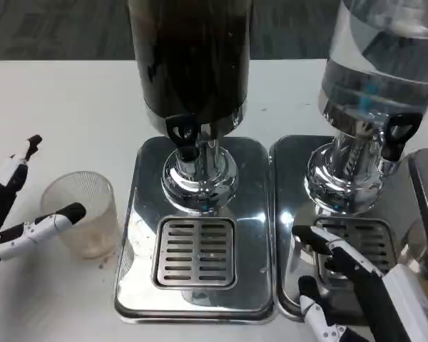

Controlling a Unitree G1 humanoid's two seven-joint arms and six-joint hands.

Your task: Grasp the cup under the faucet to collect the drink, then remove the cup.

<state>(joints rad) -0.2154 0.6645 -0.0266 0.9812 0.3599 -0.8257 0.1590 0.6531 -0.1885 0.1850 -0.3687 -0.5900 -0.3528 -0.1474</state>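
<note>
Left hand [18,214]: seen at left edge, fingers spread beside the cup [82,212], nothing gripped.
Right hand [349,292]: lower right, fingers apart, nothing held.
Cup: clear ribbed plastic, on white table [64,107] at left (apparently empty).
Progress: cup judged not yet grasped or placed under the dark dispenser's faucet [185,139]; filling and removal remain.
Drip tray [196,253]: polished, slotted metal.

A: Left hand [18,214] build? 
B: Slim fingers [39,226], white segments, black tips and black sections between.
A: Right hand [357,285]?
B: Same scheme. White shells over black links, black tips. Glossy plastic look. No visible cables, but small dark marks on the white shells at this resolution.
</note>
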